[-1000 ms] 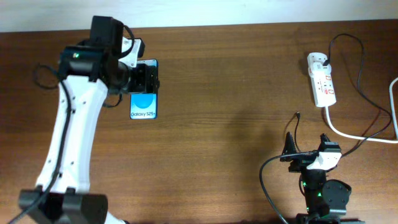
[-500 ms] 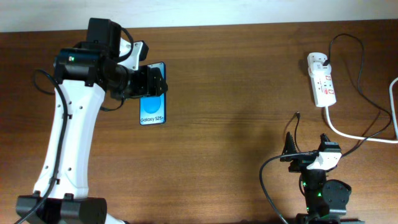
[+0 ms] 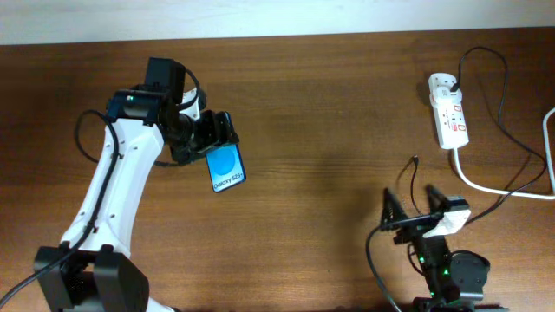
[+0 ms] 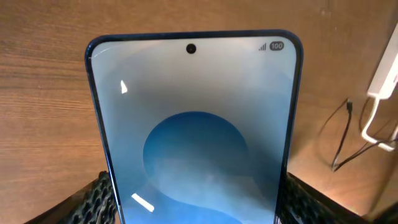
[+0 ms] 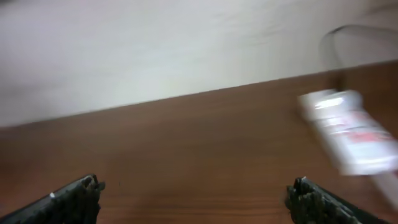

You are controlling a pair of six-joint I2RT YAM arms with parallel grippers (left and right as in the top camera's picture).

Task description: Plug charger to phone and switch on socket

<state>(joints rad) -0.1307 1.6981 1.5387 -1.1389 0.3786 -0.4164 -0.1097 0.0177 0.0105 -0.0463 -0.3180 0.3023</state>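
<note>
The phone point(image 3: 225, 167), blue screen up, is held off the table left of centre by my left gripper point(image 3: 211, 136), which is shut on its upper end. In the left wrist view the phone point(image 4: 193, 112) fills the frame between my fingers point(image 4: 193, 208). The socket point(image 3: 450, 111) lies at the far right with a white adapter point(image 3: 443, 84) plugged into it. The charger cable point(image 3: 507, 130) loops from the adapter, and its tip point(image 3: 415, 159) lies on the table. My right gripper point(image 3: 409, 206) is open and empty, just in front of that tip. In the blurred right wrist view the socket point(image 5: 351, 130) shows beyond my fingers point(image 5: 196, 196).
A thick white cord point(image 3: 486, 186) runs from the socket to the right edge. The socket point(image 4: 385, 81) and the cable tip point(image 4: 348, 106) show at the right of the left wrist view. A pale wall runs along the table's far edge.
My left gripper has carried the phone to the right and toward the front, tilting it. My right gripper has turned slightly and its fingers stand as wide apart as before.
</note>
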